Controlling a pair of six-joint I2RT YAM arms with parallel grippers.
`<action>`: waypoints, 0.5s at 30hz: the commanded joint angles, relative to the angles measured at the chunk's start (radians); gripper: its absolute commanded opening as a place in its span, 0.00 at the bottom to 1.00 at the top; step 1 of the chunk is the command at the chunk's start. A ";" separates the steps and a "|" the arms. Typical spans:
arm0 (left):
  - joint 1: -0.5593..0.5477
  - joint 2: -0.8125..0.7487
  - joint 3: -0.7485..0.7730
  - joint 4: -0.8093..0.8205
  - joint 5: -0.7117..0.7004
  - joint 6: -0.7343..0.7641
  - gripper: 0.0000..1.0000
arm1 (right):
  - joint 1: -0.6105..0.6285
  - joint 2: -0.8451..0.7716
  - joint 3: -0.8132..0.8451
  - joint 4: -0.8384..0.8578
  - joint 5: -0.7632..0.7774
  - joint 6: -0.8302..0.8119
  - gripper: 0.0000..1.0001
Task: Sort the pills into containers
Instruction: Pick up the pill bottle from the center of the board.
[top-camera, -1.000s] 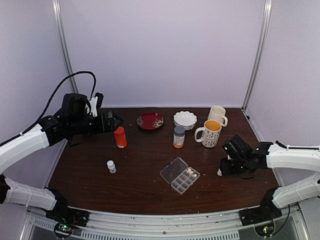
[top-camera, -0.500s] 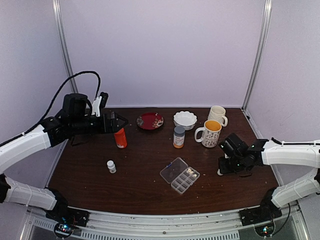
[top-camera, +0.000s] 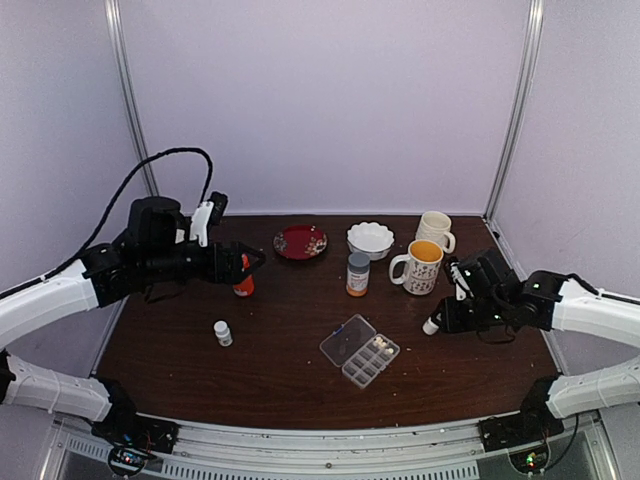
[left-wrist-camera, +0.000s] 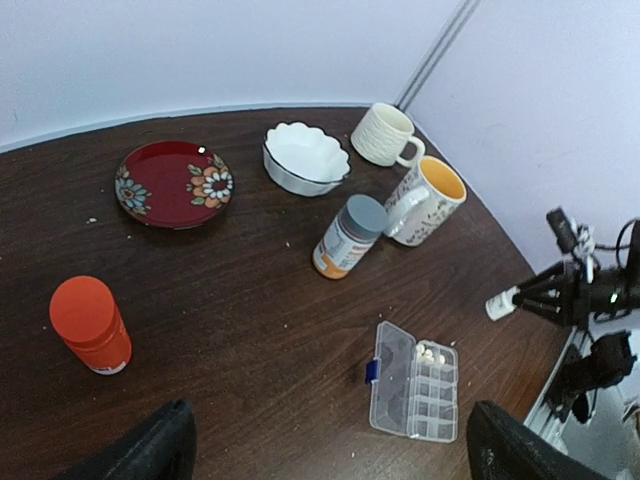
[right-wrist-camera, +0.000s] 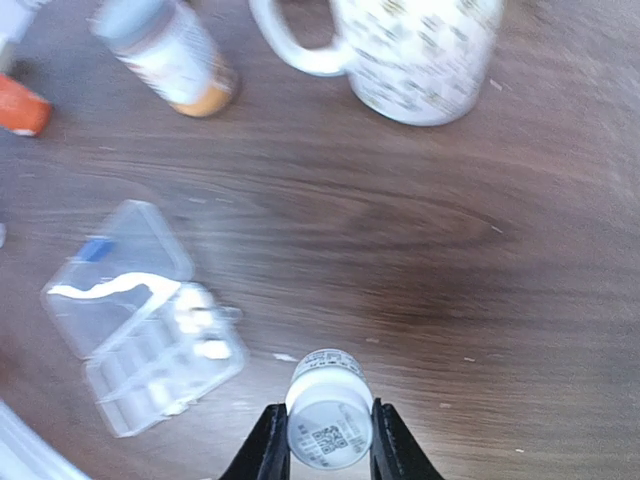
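The right gripper (right-wrist-camera: 328, 432) is nearly closed, its two fingers clamped on the sides of a small white bottle (right-wrist-camera: 326, 400). It holds the bottle at the right side of the table (top-camera: 200, 370), well right of the organiser (top-camera: 360, 351). The organiser lies open at the centre front, lid flat, with a few pale pills (left-wrist-camera: 430, 353) in compartments at one end. The left gripper (left-wrist-camera: 330, 452) hangs with fingers spread wide, holding nothing, near the orange bottle (left-wrist-camera: 90, 325).
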 joint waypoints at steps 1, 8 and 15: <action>-0.147 -0.037 -0.031 0.071 -0.202 0.117 0.97 | -0.004 -0.099 0.017 0.117 -0.236 -0.030 0.00; -0.382 -0.021 -0.068 0.270 -0.256 0.284 0.92 | 0.025 -0.204 -0.041 0.410 -0.553 0.098 0.00; -0.555 0.033 -0.141 0.536 -0.351 0.516 0.89 | 0.135 -0.233 -0.039 0.594 -0.568 0.156 0.00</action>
